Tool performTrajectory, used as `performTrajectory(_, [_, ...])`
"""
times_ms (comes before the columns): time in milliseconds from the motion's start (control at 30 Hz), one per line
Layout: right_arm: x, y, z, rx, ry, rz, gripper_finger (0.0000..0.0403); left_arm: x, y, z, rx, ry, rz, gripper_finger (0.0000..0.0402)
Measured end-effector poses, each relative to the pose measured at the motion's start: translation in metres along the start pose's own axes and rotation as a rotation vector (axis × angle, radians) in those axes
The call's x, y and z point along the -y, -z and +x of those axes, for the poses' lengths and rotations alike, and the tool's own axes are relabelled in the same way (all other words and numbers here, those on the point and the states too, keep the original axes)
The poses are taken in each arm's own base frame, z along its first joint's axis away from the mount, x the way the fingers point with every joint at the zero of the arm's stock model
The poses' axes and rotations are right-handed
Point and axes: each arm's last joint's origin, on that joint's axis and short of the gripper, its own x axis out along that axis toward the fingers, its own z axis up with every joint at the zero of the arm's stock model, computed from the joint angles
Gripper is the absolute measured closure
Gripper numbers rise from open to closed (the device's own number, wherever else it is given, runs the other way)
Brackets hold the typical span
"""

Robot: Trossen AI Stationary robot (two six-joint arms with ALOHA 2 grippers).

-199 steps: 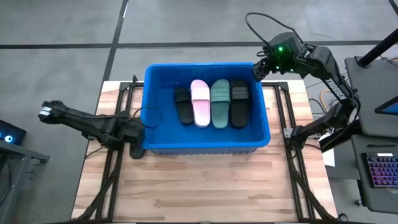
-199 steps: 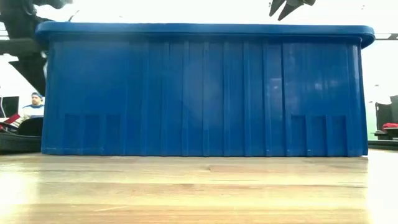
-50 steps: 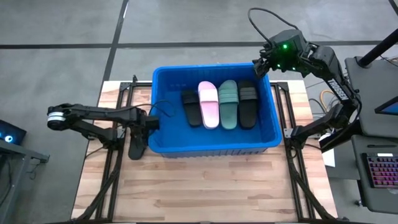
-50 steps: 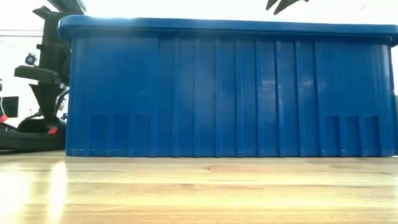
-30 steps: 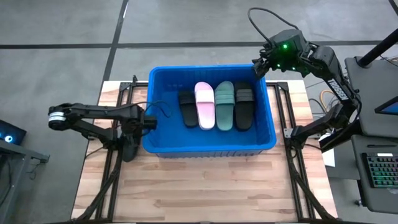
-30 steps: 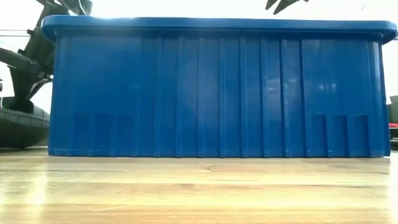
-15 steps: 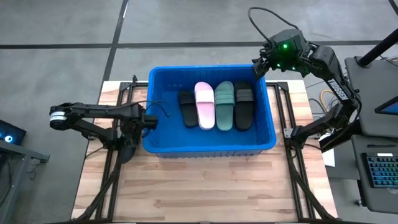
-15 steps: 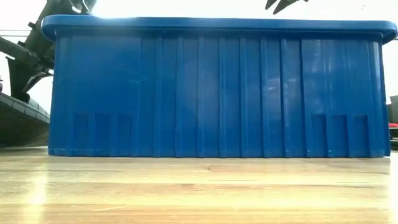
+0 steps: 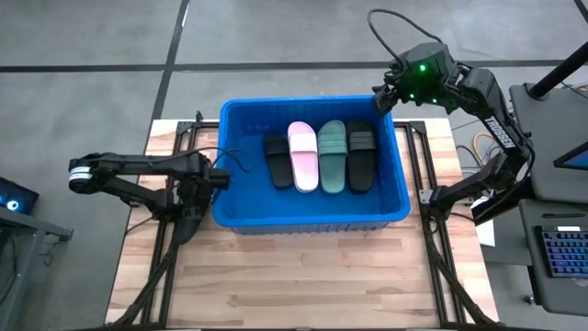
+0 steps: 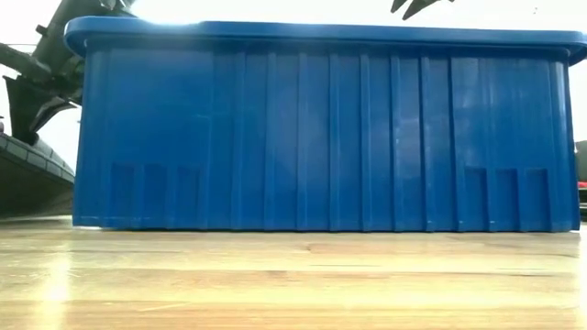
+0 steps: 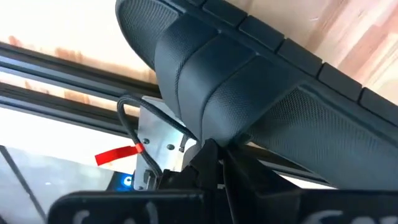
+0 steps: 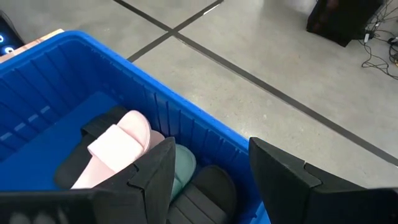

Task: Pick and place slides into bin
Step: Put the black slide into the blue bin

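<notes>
The blue bin [image 9: 390, 207] stands mid-table with several slides on its floor: black [image 9: 276, 161], pink [image 9: 304, 154], green [image 9: 332, 154] and black [image 9: 360, 154]. Another dark slide [image 9: 188, 222] hangs outside the bin's left wall, and my left gripper [image 9: 200, 195] is shut on it. The low view shows this slide [image 10: 32, 183] tilted at the left edge. My right gripper [image 9: 381, 97] hovers open above the bin's far right corner, holding nothing. My left gripper pinches the dark slide at the edge of its wide strap [image 11: 217, 134] between its two fingers, coming steeply from above. The slide hangs tilted below the fingers beside the bin's left wall. Whether its low end touches the table I cannot tell.
The bin's tall left wall [image 10: 92, 128] stands right beside the held slide. Black frame rails [image 9: 170, 248] run along the table's left and right sides. Bare wooden tabletop [image 9: 303, 285] lies in front of the bin.
My left gripper has moved a little sideways beside the bin's left wall, still shut on the dark slide. The slide, which lay low by the table, now hangs more tilted with its held side raised.
</notes>
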Motion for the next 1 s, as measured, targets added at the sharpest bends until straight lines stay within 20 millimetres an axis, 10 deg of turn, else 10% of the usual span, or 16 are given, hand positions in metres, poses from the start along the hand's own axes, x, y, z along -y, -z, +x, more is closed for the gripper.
performTrajectory(1000, [0.0006, -0.0001, -0.0021, 0.009, -0.001, 0.002, 0.0209, 0.0083, 0.0083, -0.0065, 0.012, 0.200, -0.133, 0.0401])
